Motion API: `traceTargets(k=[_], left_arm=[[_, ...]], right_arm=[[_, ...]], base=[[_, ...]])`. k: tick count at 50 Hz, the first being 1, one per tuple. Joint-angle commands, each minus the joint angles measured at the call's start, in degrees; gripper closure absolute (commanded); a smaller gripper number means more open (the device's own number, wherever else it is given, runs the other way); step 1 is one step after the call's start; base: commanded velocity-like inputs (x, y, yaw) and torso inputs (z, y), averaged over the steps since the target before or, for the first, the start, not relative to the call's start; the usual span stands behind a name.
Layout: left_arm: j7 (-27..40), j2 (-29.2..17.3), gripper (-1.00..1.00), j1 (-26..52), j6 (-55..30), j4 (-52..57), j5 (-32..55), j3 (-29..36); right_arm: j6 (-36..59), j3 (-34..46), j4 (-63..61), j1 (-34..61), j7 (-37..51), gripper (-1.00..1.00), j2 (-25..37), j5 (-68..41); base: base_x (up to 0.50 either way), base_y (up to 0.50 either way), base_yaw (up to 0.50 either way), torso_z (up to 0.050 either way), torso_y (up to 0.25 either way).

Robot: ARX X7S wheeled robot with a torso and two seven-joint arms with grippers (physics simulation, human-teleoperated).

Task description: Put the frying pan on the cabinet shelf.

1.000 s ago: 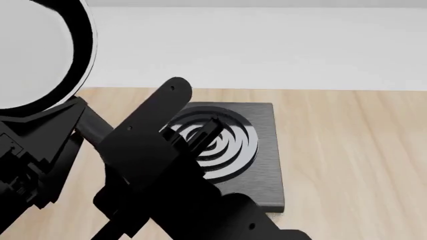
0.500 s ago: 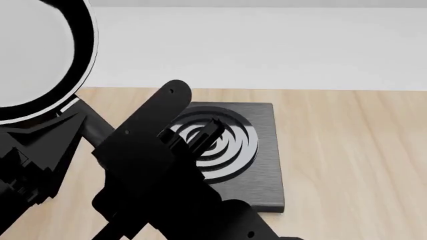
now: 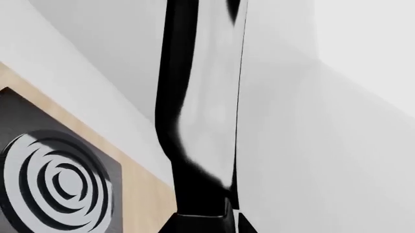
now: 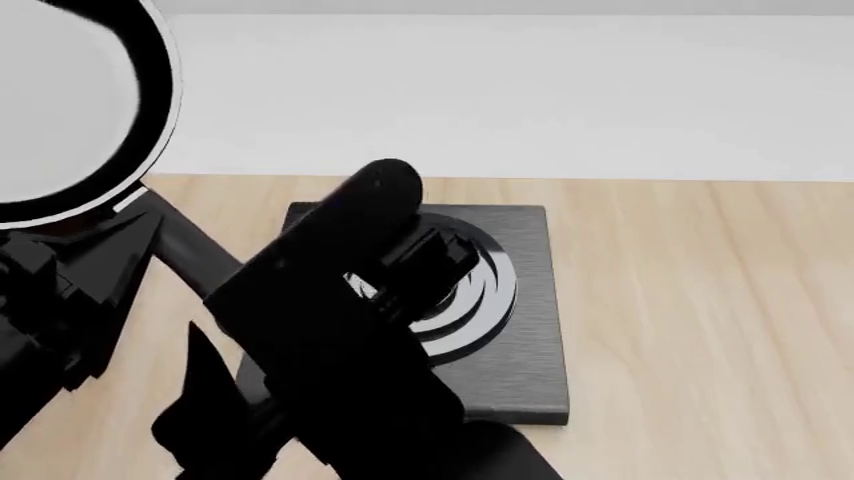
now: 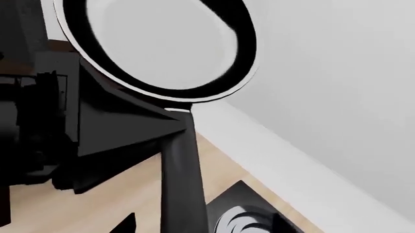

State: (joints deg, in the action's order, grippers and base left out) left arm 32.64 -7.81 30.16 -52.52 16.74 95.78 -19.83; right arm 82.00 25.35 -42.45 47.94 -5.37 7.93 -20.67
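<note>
The frying pan (image 4: 60, 110) is held raised at the head view's upper left, well above the wooden table (image 4: 694, 300): round, black rim, pale glossy inside, with 1 thin black handle running down toward the left gripper (image 4: 67, 290). That gripper appears clamped on the handle, though its fingertips are hidden. The right gripper (image 4: 434, 265) hovers over the square stove plate (image 4: 527, 300); its jaw gap cannot be made out.

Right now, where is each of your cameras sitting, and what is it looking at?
Head view: high on the head, looking down at the stove plate on the wooden table; both dark arms show, and the frying pan at upper left.
Left wrist view: near the left hand, looking edge-on along the pan toward the white wall; almost no arm shows.
Right wrist view: near the right hand, facing the pan's pale inside and the left arm's dark parts.
Shared: all three see pan and stove plate.
</note>
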Motion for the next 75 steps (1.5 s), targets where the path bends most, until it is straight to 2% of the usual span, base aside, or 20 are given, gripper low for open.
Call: traceTargets(k=[1,3,5,10,12,14,26,32,34,42,46,57,62,67,75], left_arm=[[-3.9,0.5,1.00,3.5,4.8,-5.5,-1.6,-0.5],[-4.8,0.0,1.00,4.9,5.2,-7.9,-2.0,-0.5],[-5.4,-0.6,1.00,6.0,5.3,-9.7,-2.8,-0.2],[-7.5,-2.7,1.00,10.2,6.4,-16.2,-3.7,-0.5],[-7.9,-3.4,1.00,11.5,7.2,-17.8,-4.7,-0.7],[-8.1,-3.7,1.00,12.7,7.2,-19.1,-4.4,-0.6],[-13.2,-6.8,1.00,20.8,10.2,-34.4,-7.4,-0.6],[-14.3,-8.1,1.00,23.6,11.2,-39.7,-7.4,-1.3],[-13.8,-7.6,1.00,24.3,11.6,-41.6,-4.7,-3.5],[-14.4,-9.5,1.00,24.3,13.1,-44.5,-6.0,-3.9],[-14.2,-10.1,1.00,24.5,13.8,-46.0,-5.5,-5.0],[-16.5,-11.1,1.00,21.4,14.5,-46.9,-4.7,-6.8],[-16.2,-9.6,1.00,17.6,14.7,-41.4,-2.8,-8.7],[-19.3,-9.3,1.00,15.4,14.3,-41.6,-2.7,-8.8],[-19.5,-8.0,1.00,13.1,15.0,-39.7,-0.4,-11.0]], right_arm=[[5.5,-6.0,-6.8,0.8,2.6,-1.00,-1.2,-1.0],[7.9,-8.2,-9.6,0.9,4.3,-1.00,-1.3,-2.6],[8.0,-10.9,-10.4,0.9,9.1,-1.00,-0.6,-8.7],[7.9,-19.6,-9.7,3.6,36.5,-1.00,3.7,-43.9],[7.6,-21.2,-10.0,3.6,42.3,-1.00,4.5,-51.1],[6.7,-22.9,-10.1,3.0,44.9,-1.00,5.1,-53.9],[-4.6,-15.7,-13.7,-9.5,38.9,-1.00,9.2,-41.7],[-7.1,-14.4,-13.3,-11.2,38.2,-1.00,10.0,-39.9],[-7.4,-14.0,-13.1,-11.1,38.4,-1.00,9.8,-39.7],[-11.5,-10.6,-11.4,-12.1,36.4,-1.00,10.1,-35.4],[-10.7,-11.0,-11.1,-11.0,37.7,-1.00,9.3,-37.1],[-13.0,-9.0,-10.4,-12.0,37.3,-1.00,9.6,-35.3],[-13.9,-8.8,-10.5,-12.7,37.3,-1.00,10.0,-35.2],[-15.3,-7.8,-10.0,-13.6,36.5,-1.00,10.6,-33.8],[-15.8,-7.4,-9.9,-13.4,36.7,-1.00,10.8,-34.0]], base=[[0.00,0.00,0.00,0.000,0.000],[0.00,0.00,0.00,0.000,0.000],[0.00,0.00,0.00,0.005,0.000],[0.00,0.00,0.00,0.000,0.000],[0.00,0.00,0.00,0.000,0.000],[0.00,0.00,0.00,0.000,0.000],[0.00,0.00,0.00,0.001,0.000],[0.00,0.00,0.00,0.000,0.000],[0.00,0.00,0.00,0.000,0.000],[0.00,0.00,0.00,0.000,0.000],[0.00,0.00,0.00,0.003,0.000],[0.00,0.00,0.00,0.000,0.000],[0.00,0.00,0.00,0.000,0.000],[0.00,0.00,0.00,0.002,0.000],[0.00,0.00,0.00,0.000,0.000]])
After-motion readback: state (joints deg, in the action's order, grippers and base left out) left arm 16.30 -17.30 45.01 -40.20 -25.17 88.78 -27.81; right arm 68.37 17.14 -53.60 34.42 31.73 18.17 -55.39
